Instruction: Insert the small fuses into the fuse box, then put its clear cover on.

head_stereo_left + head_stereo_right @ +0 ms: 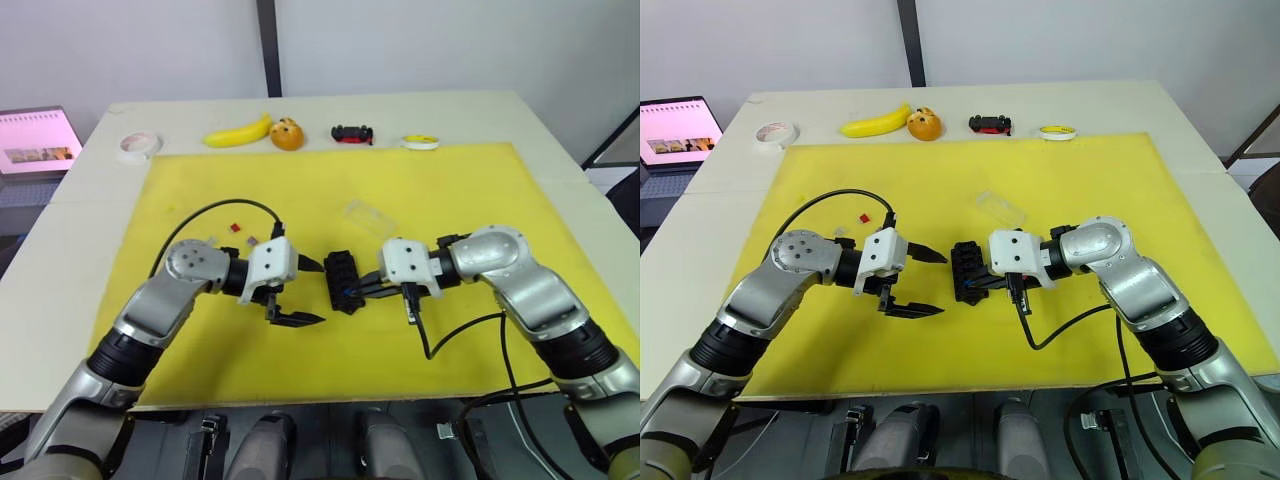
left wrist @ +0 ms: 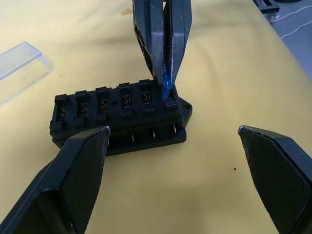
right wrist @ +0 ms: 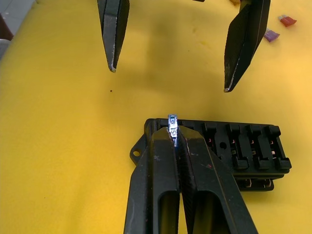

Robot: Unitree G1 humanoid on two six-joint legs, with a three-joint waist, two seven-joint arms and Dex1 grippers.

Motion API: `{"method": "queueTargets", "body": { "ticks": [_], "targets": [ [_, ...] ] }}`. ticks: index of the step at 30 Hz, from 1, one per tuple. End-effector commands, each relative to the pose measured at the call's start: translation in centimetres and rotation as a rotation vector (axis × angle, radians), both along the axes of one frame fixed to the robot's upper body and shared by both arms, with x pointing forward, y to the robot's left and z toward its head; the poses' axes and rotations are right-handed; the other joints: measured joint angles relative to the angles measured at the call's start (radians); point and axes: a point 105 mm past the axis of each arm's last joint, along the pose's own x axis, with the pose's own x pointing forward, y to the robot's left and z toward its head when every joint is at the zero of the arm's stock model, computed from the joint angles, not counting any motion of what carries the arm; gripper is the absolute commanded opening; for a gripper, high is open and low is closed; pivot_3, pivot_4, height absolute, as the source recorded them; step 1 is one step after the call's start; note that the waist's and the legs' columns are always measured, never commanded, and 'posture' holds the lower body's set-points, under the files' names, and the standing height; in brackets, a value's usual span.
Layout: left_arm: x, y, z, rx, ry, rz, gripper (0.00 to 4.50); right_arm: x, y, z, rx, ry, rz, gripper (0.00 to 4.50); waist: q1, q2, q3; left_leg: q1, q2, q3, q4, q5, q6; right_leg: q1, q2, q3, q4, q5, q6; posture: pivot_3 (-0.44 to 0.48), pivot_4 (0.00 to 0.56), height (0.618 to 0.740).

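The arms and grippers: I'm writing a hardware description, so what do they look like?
Both arms are silver-grey metal with black joint bands and white wrist housings. A black cable loops from each wrist. The left gripper and right gripper each have two black, tapered fingers with textured inner pads.

Head stereo pair looks down over the yellow mat (image 1: 450,200); each wrist camera sits close, facing the fuse box (image 2: 119,114) from opposite sides, catching the other gripper.

Both arms (image 1: 150,310) are silver-grey metal with black joint bands. Each wrist carries a white block (image 1: 270,265), and a black cable (image 1: 830,200) loops out from it. The fingers (image 2: 80,175) are black, wedge-shaped, with textured pads.
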Motion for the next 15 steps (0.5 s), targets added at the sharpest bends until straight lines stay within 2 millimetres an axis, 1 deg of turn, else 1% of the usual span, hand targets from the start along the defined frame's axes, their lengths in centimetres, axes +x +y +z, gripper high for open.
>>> {"method": "queueTargets", "body": {
  "ticks": [1, 8, 15],
  "targets": [
    [-0.14, -0.24, 1.67, -0.011, -0.079, -0.03, 4.44, -0.21, 0.07, 0.64, 0.014, -0.017, 0.015, 0.0, 0.0, 0.0, 0.0, 0.0, 0.0, 0.0, 0.0, 0.0, 0.0, 0.0, 0.0, 0.0, 0.0, 0.0, 0.0, 0.0, 0.15, 0.74],
    [-0.2, -0.29, 1.48, -0.013, -0.079, -0.032, 4.44, -0.48, 0.1, 0.73, 0.014, -0.013, 0.022, 0.0, 0.0, 0.0, 0.0, 0.0, 0.0, 0.0, 0.0, 0.0, 0.0, 0.0, 0.0, 0.0, 0.0, 0.0, 0.0, 0.0, 0.15, 0.74],
    [-0.32, -0.37, 1.37, -0.016, -0.08, -0.034, 4.44, -0.31, 0.07, 0.52, 0.011, -0.017, 0.013, 0.0, 0.0, 0.0, 0.0, 0.0, 0.0, 0.0, 0.001, 0.0, 0.0, 0.0, 0.0, 0.0, 0.0, 0.0, 0.0, 0.0, 0.15, 0.74]
  ]
}}
